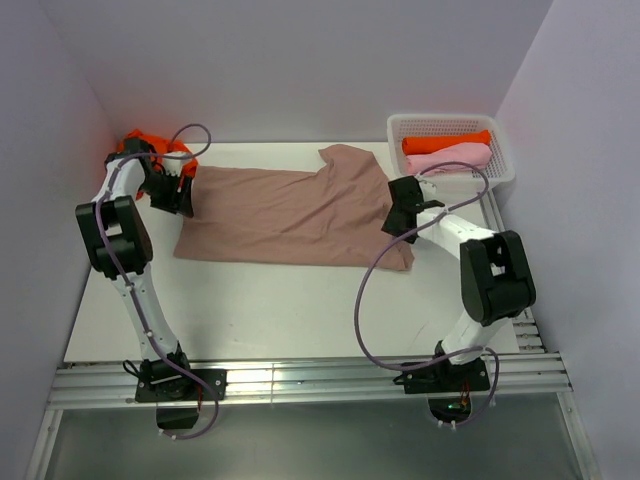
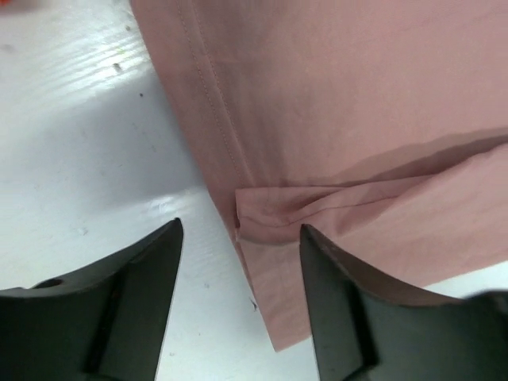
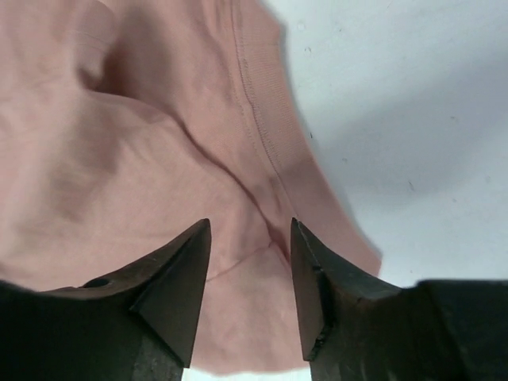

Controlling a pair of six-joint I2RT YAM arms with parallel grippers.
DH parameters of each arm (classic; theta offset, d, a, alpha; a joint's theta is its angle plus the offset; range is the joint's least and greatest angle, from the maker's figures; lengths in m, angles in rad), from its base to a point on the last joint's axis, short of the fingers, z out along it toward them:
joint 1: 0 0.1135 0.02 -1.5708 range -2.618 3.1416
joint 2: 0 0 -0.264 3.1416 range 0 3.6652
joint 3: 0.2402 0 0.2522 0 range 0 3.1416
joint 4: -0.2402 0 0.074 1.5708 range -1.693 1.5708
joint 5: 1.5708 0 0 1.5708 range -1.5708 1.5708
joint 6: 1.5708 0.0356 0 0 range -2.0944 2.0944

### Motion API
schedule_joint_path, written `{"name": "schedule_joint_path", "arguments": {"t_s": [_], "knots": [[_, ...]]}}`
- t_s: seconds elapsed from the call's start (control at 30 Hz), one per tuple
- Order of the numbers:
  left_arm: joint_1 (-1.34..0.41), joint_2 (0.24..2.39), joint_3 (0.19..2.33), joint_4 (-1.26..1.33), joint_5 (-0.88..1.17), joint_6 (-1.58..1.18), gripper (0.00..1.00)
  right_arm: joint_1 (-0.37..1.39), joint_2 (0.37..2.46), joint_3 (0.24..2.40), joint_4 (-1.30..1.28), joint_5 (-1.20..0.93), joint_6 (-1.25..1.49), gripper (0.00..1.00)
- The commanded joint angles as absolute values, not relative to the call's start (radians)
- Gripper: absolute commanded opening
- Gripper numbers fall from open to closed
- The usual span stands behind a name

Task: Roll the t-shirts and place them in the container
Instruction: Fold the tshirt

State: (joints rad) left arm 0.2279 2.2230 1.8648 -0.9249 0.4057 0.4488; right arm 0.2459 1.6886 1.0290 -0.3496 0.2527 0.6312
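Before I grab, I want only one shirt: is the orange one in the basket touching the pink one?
Touching. The top view shows the orange shirt lying along the light pink shirt in the basket, no gap between them.

Pinkish-brown t-shirt (image 1: pixel 290 215) flat mid-table; crumpled orange t-shirt (image 1: pixel 133 137) far left; rolled orange t-shirt (image 1: pixel 447 143) and light pink t-shirt (image 1: pixel 450 158) far right.

The left arm (image 1: pixel 120 185) hides most of the orange t-shirt (image 1: pixel 132 137); wrist views crop the pinkish-brown t-shirt (image 2: pixel 357 103).
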Motion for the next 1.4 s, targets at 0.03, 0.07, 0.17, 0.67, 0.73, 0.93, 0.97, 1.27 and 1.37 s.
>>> {"name": "schedule_joint_path", "arguments": {"t_s": [0.03,0.07,0.17,0.67,0.73,0.93,0.97,1.27,1.37], "knots": [[0.270,2.033,1.841,-0.920,0.471,0.459,0.67,0.236,1.545,1.040,-0.396,0.278,0.658,0.57],[0.282,2.013,1.823,-0.923,0.475,0.474,0.68,0.236,1.508,1.032,-0.397,0.269,0.663,0.57],[0.322,1.935,1.697,-0.936,0.503,0.524,0.69,0.235,1.445,1.002,-0.422,0.232,0.684,0.58],[0.410,1.743,1.327,-0.867,0.614,0.537,0.77,0.238,1.281,0.766,-0.292,0.127,0.767,0.63],[0.408,1.753,1.321,-0.858,0.607,0.514,0.77,0.236,1.282,0.743,-0.252,0.126,0.747,0.65],[0.390,1.799,1.347,-0.856,0.566,0.420,0.78,0.201,1.247,0.671,-0.197,0.082,0.747,0.73],[0.379,1.808,1.376,-0.868,0.565,0.402,0.78,0.183,1.240,0.660,-0.183,0.034,0.749,0.73],[0.354,1.838,1.307,-0.747,0.457,0.330,0.75,0.149,1.207,0.554,-0.107,0.041,0.744,0.74],[0.359,1.835,1.247,-0.684,0.405,0.321,0.74,0.141,1.212,0.548,-0.109,0.044,0.767,0.74]]}}
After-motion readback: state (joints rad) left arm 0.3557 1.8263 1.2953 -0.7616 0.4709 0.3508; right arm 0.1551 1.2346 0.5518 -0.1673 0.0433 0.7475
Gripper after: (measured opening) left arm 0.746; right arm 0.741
